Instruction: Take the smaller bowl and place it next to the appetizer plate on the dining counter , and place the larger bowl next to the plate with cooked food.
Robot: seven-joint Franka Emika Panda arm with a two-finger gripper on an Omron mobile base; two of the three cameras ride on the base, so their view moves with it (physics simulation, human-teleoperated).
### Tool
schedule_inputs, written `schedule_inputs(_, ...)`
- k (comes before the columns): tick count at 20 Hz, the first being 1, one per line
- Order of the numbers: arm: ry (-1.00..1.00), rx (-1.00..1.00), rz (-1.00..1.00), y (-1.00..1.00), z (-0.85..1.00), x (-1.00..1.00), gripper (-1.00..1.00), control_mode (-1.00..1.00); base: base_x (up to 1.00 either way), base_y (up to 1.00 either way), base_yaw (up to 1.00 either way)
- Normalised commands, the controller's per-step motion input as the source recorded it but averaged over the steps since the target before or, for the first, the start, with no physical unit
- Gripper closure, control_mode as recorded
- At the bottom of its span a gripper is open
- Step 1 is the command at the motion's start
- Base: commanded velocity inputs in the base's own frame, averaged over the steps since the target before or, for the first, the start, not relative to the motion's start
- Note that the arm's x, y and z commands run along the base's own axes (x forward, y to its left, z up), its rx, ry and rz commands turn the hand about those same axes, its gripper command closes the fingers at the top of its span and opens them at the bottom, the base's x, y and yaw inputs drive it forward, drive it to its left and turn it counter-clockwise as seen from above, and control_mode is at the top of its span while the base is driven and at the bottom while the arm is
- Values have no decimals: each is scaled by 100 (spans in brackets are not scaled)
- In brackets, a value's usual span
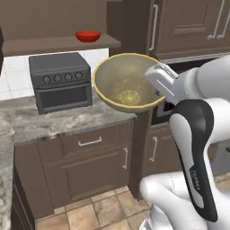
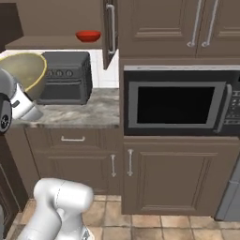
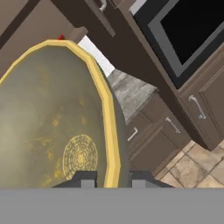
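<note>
Hand view: pincer clamped on yellow-gold rim of deep olive-beige bowl, held aloft — carry step underway; next, drive to dining counter. Shallow red bowl on shelf.

Fingers clamp yellow rim of larger bowl; microwave beyond.

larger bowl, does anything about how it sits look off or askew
Yes: the larger bowl is off the counter, pinched by its yellow rim in the gripper, whose jaws are shut on it. It hangs tipped, its opening facing sideways so the yellow motif shows. It looks empty and undamaged. The smaller bowl sits level on the shelf.
</note>
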Motion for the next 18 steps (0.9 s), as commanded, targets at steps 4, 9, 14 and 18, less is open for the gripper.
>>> schedule_inputs(4,0,0,0,0,0,0,100,100,-31,-42,-42)
schedule_inputs(9,0,0,0,0,0,0,100,100,-39,-41,-42)
schedule_inputs(14,0,0,0,0,0,0,100,100,-49,-36,-41)
schedule_inputs(18,0,0,0,0,0,0,100,100,-41,-29,-44)
